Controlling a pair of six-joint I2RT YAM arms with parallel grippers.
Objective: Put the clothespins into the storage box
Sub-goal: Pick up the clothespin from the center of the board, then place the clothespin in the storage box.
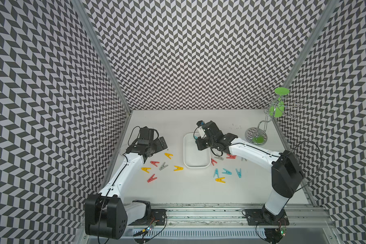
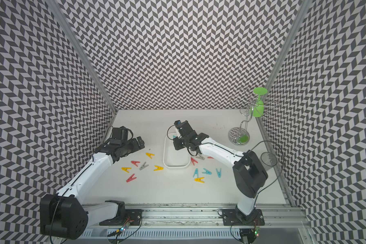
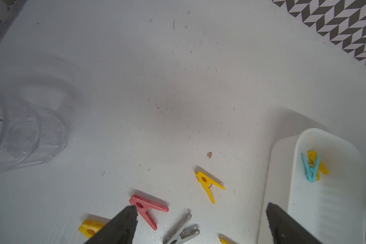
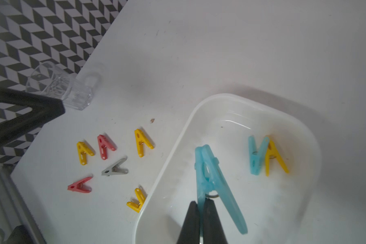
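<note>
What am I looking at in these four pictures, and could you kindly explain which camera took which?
This is a tabletop robot with two white arms, a left arm and a right arm. The two wide pictures come from one camera head looking down from above. The two close pictures come from a camera on each wrist.

The right arm's fingers are shut on a light blue clothespin, held over the white storage box. A blue clothespin and a yellow clothespin already lie in it.

The left arm's fingers are open and hold nothing, above loose clothespins on the white table. More clothespins lie on the box's other side.

Also there are a clear cup and a metal stand carrying a green glass.
</note>
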